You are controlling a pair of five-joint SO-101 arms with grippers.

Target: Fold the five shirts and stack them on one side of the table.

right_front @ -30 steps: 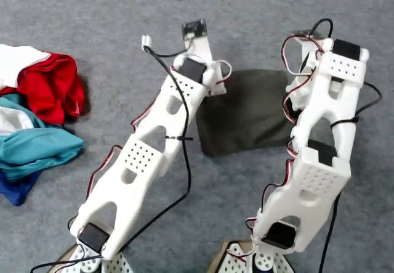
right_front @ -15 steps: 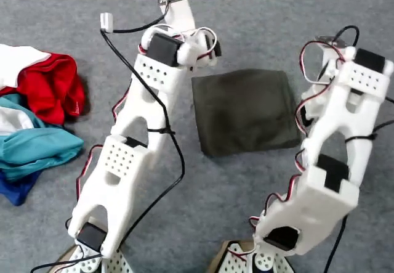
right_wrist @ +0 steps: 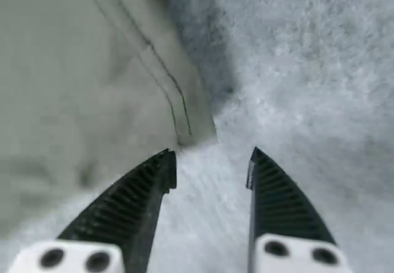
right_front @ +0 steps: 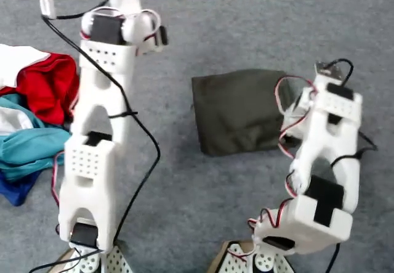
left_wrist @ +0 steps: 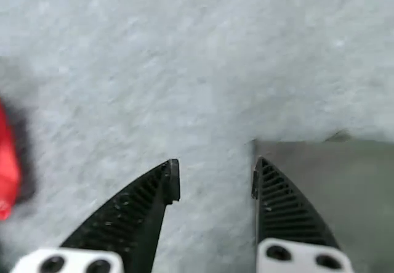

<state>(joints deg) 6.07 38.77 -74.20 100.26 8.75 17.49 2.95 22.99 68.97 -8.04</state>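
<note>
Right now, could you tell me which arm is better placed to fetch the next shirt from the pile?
Likely left. The left pincer is open near the pile of loose shirts; the right pincer hangs at the folded green shirt, farther away.

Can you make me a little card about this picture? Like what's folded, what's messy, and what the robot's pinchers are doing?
Folded: one dark green shirt, lying flat near the table's middle
Messy pile: at the robot's left side of the table, with red, white, teal and blue cloth showing
Left gripper: open, holding nothing, above bare table between the pile and the green shirt
Right gripper: open, holding nothing, over a corner of the green shirt
Table: grey felt
</note>
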